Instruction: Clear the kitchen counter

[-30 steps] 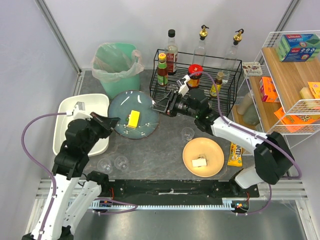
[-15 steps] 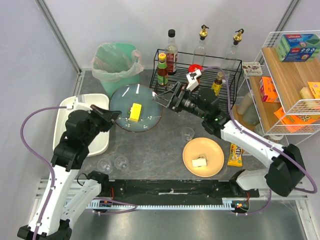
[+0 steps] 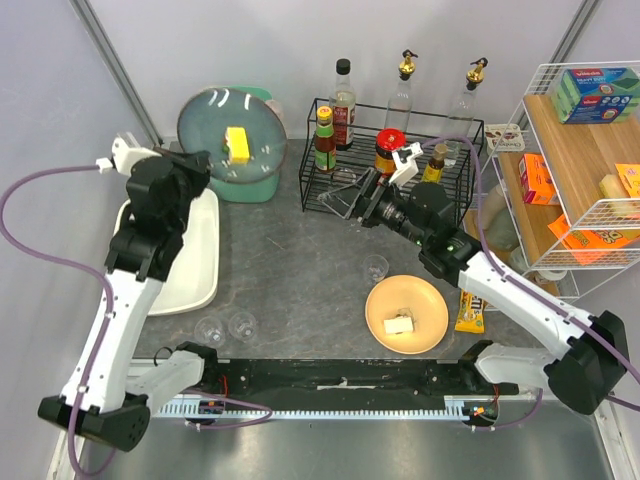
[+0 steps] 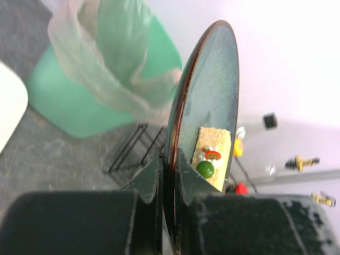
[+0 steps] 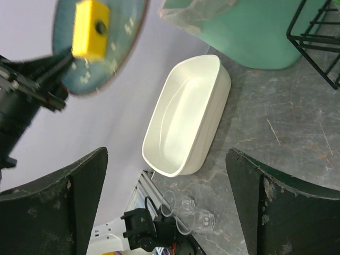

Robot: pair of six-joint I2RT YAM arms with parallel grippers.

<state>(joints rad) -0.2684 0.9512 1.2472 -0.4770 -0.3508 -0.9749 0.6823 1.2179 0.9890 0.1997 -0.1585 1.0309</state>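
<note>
My left gripper (image 4: 170, 171) is shut on the rim of a blue-green plate (image 3: 222, 128), held up and tilted over the green bin (image 3: 250, 180). A yellow block of food (image 3: 236, 140) still clings to the plate (image 4: 204, 95), with small toppings on the block (image 4: 212, 155). Beside the wire rack my right gripper (image 3: 345, 196) stands open and holds nothing; its fingers (image 5: 79, 196) are set wide above the dark grey kitchen counter (image 3: 300, 270). An orange plate (image 3: 425, 300) with a pale food piece (image 3: 398, 324) lies on the counter near the front right.
A white tub (image 3: 190, 260) sits at the left (image 5: 186, 122). Two clear glasses (image 3: 226, 327) stand near the front edge, and another glass (image 3: 375, 267) at mid-counter. A candy packet (image 3: 470, 308) lies by the orange plate. The bottle rack (image 3: 400, 150) and a shelf (image 3: 580, 150) stand behind.
The left arm has lifted the plate higher, swung it back-left and tilted it over the bin. The right gripper has opened wide and drawn back toward the rack.
</note>
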